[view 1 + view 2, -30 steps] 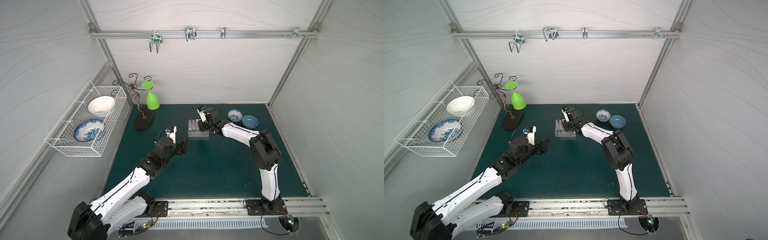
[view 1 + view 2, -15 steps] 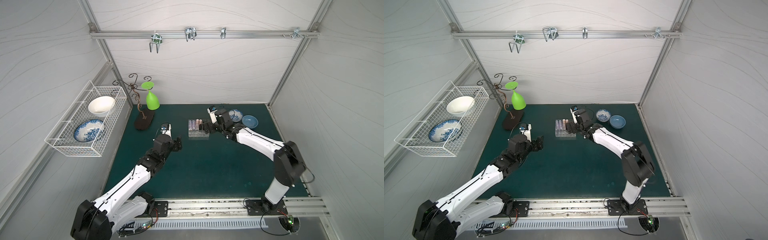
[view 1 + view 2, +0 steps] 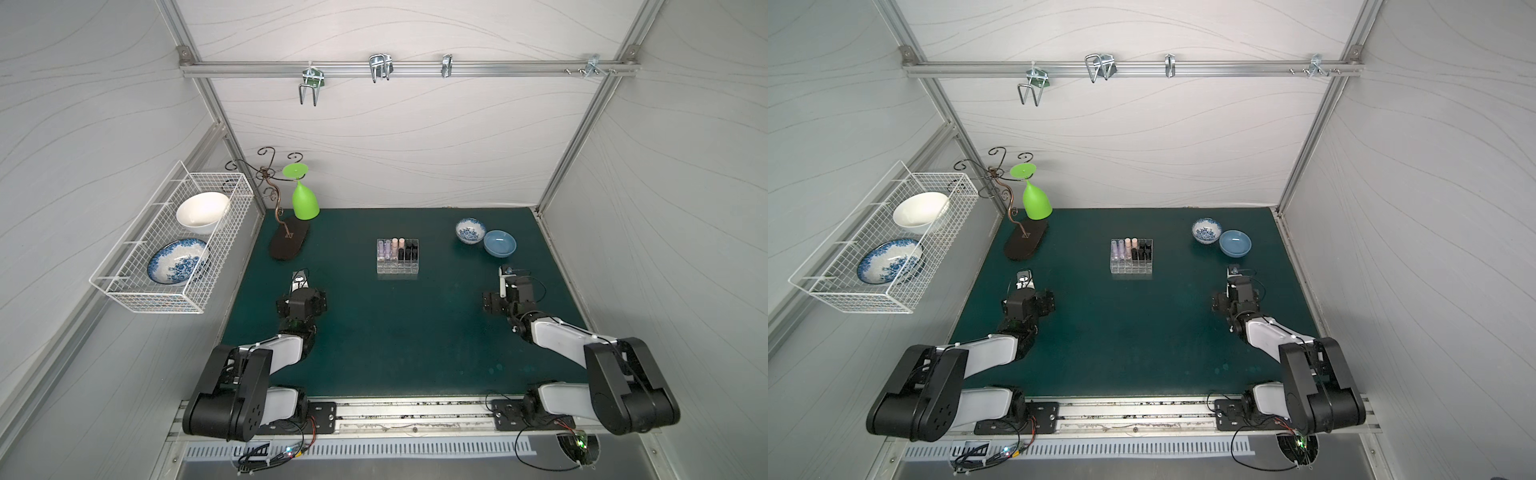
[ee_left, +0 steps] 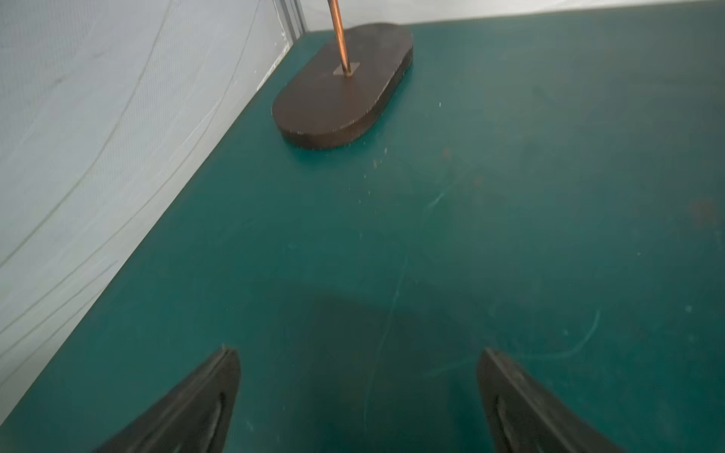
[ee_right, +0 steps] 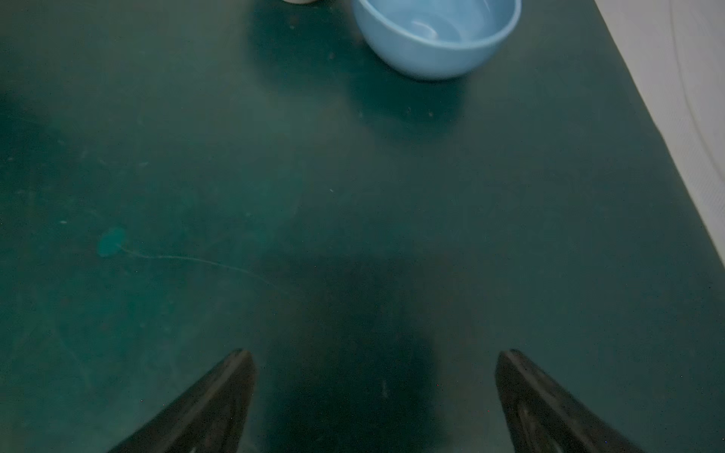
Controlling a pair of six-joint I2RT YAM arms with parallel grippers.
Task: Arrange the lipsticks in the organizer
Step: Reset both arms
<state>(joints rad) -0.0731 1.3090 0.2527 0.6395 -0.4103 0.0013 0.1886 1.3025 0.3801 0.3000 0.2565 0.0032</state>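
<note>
While both arms sit low over the near half of the surface, the organizer stands alone toward 12 o'clock from the centre. The lipsticks are upright in its far rows, lilac on the 9 o'clock side, then peach, then black toward 3 o'clock. Its near cells look empty and I see no tube lying loose, so I judge the job done or close to it.

The left end effector, at about 9 o'clock, has its jaws spread wide with nothing between them. The right end effector, at about 3 o'clock, gapes empty as well.

Any trouble now would come from stray arm motion. A swing across the middle could clip the light clear box and tip the tall tubes out. The right arm faces the blue bowl and could shove it by drifting forward. The left arm could likewise strike the dark stand base.
</note>
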